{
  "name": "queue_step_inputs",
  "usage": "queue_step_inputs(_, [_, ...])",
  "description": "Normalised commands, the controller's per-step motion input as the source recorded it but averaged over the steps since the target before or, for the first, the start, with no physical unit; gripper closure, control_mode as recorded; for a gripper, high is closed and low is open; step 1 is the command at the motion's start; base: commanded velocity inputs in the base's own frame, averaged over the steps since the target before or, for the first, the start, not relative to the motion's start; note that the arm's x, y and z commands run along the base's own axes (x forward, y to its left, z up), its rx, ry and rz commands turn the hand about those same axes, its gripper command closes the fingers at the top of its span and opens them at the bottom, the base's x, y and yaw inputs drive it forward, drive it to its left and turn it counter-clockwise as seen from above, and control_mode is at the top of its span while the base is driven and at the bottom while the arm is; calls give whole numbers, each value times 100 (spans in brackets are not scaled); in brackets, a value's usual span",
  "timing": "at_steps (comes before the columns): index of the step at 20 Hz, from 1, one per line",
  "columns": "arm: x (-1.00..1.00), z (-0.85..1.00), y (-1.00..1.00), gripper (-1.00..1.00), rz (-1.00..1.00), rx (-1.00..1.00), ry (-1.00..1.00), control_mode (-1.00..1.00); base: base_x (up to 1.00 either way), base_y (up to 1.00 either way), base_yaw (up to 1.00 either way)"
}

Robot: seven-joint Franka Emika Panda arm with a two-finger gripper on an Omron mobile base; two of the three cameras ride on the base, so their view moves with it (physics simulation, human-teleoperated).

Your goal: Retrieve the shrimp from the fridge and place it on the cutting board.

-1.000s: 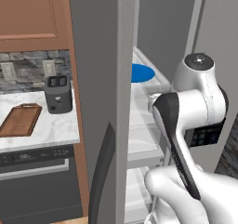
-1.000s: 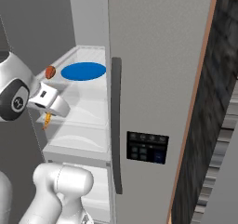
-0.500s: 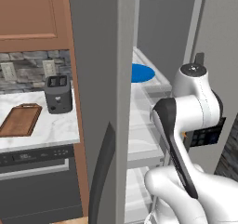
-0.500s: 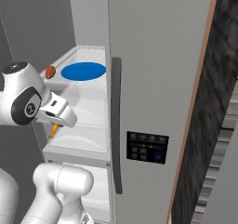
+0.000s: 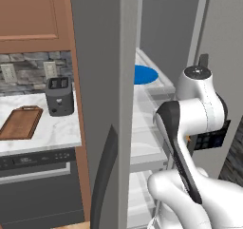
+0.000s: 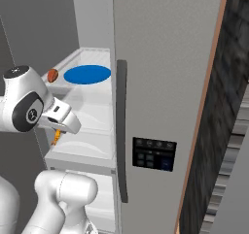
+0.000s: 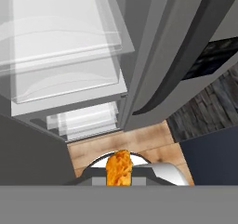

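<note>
Gripping shrimp (image 7: 119, 168) | gripper (image 6: 56, 137) clenched | fingertips hidden | fridge (image 6: 165, 82) open

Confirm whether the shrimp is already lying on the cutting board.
No, the cutting board on the counter is bare, and the shrimp sits pinched in the fingers.

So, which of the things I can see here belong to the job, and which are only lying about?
Part of the job:
- shrimp, orange, held in the shut gripper
- fridge, door open
- cutting board on the counter, nothing on it yet

Just lying about:
- round blue dish on the fridge shelf
- small brown item beside the dish
- black toaster
</note>
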Motion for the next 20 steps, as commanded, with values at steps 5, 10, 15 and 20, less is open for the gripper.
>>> queue_step_inputs(5, [0,0,0,100,0,0,0,-100,0,0,0])
queue_step_inputs(10, [-1,-2,0,100,0,0,0,100,-5,0,0])
queue_step_inputs(15, [0,0,0,100,0,0,0,100,-28,0,0])
queue_step_inputs(20, [0,0,0,100,0,0,0,100,-45,0,0])
